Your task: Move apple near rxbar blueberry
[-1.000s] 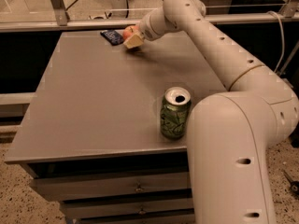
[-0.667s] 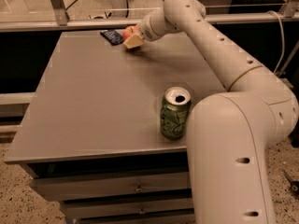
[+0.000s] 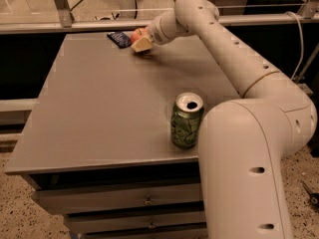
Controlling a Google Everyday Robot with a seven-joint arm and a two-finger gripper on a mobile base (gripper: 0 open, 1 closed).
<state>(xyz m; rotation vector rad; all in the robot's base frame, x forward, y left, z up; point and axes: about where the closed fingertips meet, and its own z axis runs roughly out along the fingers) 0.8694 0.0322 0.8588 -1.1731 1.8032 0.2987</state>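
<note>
The apple (image 3: 135, 34) is red-orange and mostly hidden inside my gripper (image 3: 140, 40) at the far edge of the grey table (image 3: 99, 108). The gripper is opening around the apple, which is low, at or just above the tabletop; I cannot tell whether it touches. A tan finger pad (image 3: 142, 44) covers the apple's near side. The rxbar blueberry (image 3: 118, 38), a flat dark navy wrapper, lies on the table just left of the apple, a few centimetres away.
A green soda can (image 3: 186, 121) stands upright near the table's front right, close to my arm's large lower link (image 3: 244, 173). The table has drawers (image 3: 144, 200) below. A rail and glass wall (image 3: 75, 26) run behind the far edge.
</note>
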